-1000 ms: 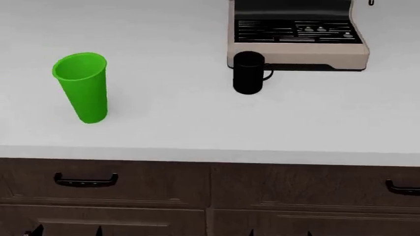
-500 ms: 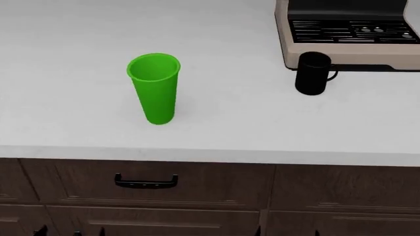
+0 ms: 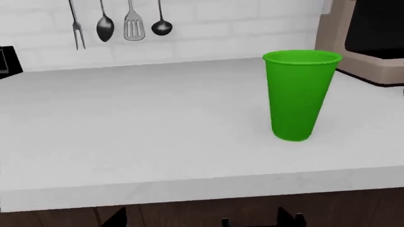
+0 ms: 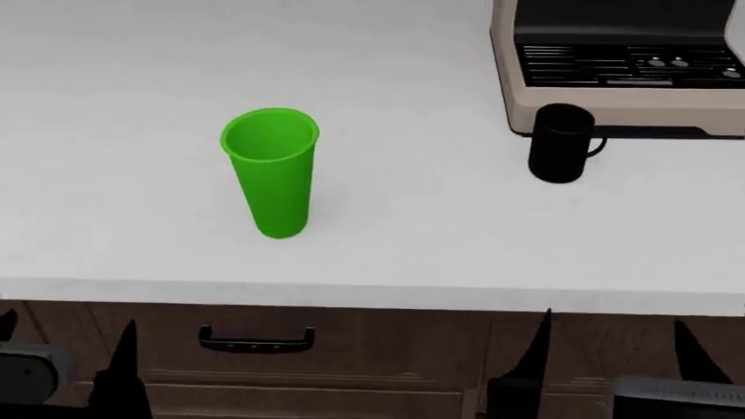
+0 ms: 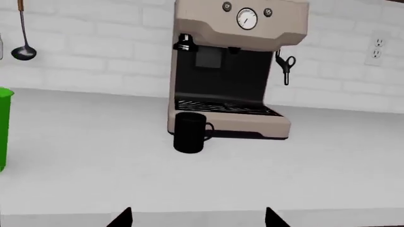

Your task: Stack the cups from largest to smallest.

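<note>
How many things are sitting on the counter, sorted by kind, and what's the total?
Cups: 2, the green tumbler and the black mug
Coffee machines: 1, the coffee machine
Total: 3

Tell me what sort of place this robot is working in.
Most likely a home kitchen, rendered in simulation. A beige-and-black espresso machine stands on a long white countertop above dark wooden drawers, and metal cooking utensils hang on a white brick-tiled wall.
</note>
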